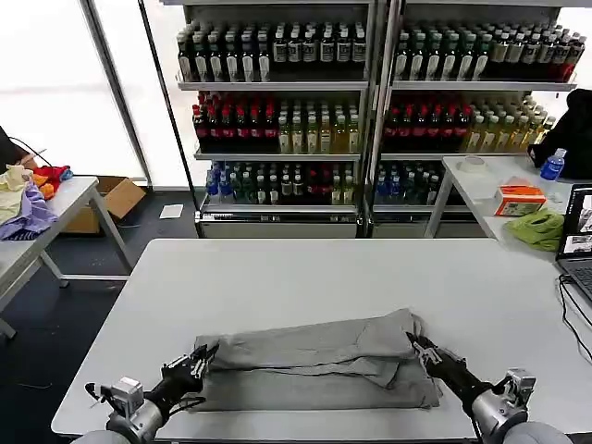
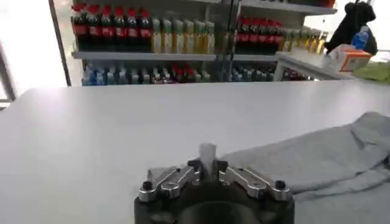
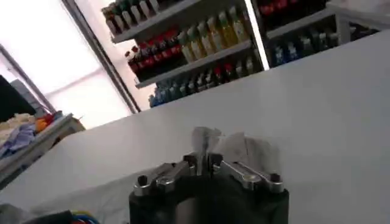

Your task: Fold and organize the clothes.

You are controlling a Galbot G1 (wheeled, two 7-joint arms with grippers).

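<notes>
Shirt (image 1: 319, 363): lay folded on the worktop (image 1: 305, 277), near its front edge.
Left gripper (image 1: 205, 354): fingers pinched the shirt's left edge.
Right gripper (image 1: 416, 346): fingers pinched the shirt's right edge.

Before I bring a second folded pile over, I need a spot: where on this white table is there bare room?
The white table is bare across its far half, between the grey shirt and the shelves. Bare strips also flank the shirt. The near edge is crowded: the left gripper and right gripper each pinch a shirt end there.
</notes>
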